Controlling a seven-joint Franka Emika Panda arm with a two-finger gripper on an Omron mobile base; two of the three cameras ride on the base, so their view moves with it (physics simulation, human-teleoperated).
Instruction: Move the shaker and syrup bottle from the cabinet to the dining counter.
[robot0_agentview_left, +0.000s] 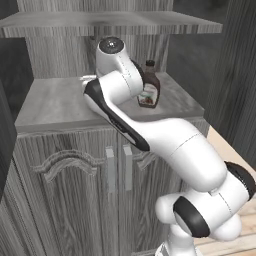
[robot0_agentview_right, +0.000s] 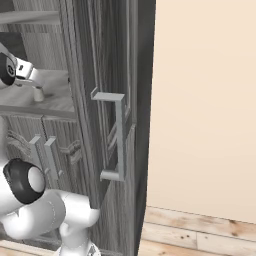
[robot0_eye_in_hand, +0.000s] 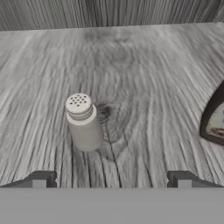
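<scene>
My gripper (robot0_eye_in_hand: 111, 178), jaws wide, hangs above the shaker (robot0_eye_in_hand: 83, 122) at 11 o'clock; descending off-centre could topple it.

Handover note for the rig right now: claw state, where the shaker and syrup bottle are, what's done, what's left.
Claw: open, empty, over the cabinet shelf, looking down at the shaker, which stands upright ahead of the fingertips, nearer one of them, not yet between them.
Syrup bottle: upright on the same shelf, beside the arm's wrist; its edge shows at the side of the hand view.
Done: nothing moved yet; both items are on the shelf.
Left: grasp the shaker, carry it to the dining counter, then return for the syrup bottle.
</scene>
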